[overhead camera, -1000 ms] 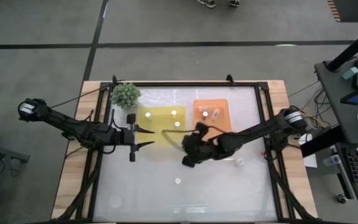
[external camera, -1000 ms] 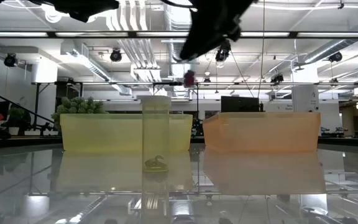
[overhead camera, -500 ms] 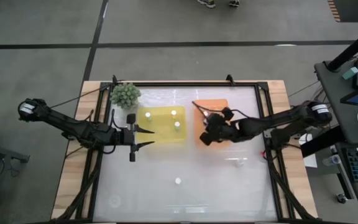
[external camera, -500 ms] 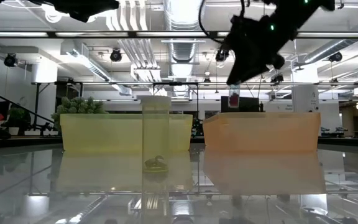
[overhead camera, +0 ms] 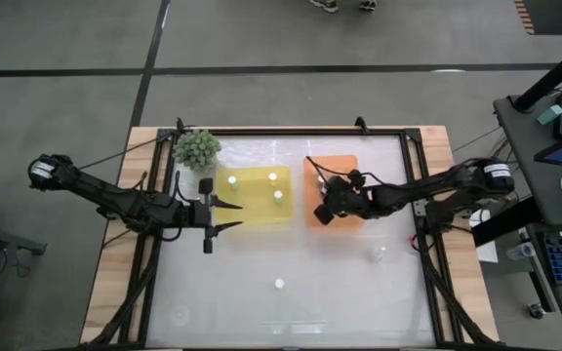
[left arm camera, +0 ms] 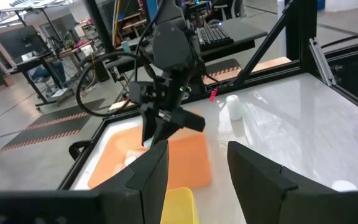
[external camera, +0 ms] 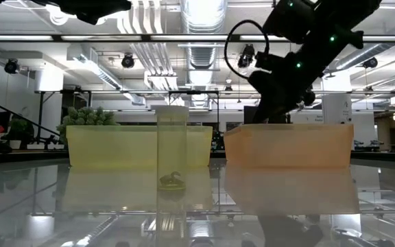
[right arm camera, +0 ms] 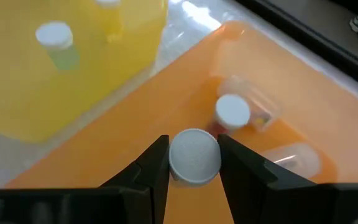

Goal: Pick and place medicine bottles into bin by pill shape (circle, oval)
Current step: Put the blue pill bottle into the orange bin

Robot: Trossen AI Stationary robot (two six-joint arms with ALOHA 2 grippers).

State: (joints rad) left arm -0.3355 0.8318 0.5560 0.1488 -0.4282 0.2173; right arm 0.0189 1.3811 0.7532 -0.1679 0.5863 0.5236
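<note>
1. High view: the right gripper (overhead camera: 322,210) hangs over the near left part of the orange tray (overhead camera: 348,164). The left gripper (overhead camera: 234,214) waits just left of the yellow tray (overhead camera: 252,203), its jaws apart and holding nothing. Three bottles (overhead camera: 273,177) stand in the yellow tray; two more (overhead camera: 279,285) stand on the bare surface (overhead camera: 310,302), nearer than the trays. A green plant (overhead camera: 197,148) sits at the far left corner.
2. Low view: the right gripper reaches down behind the orange tray's front wall. One bottle stands close in front of the yellow tray.
3. Left wrist view: the left jaws stand parted and empty, with the right arm over the orange tray beyond them.
4. Right wrist view: the right jaws are closed on a white-capped bottle (right arm camera: 194,157), held above the orange tray floor. Two other bottles (right arm camera: 244,111) lie in that tray.
</note>
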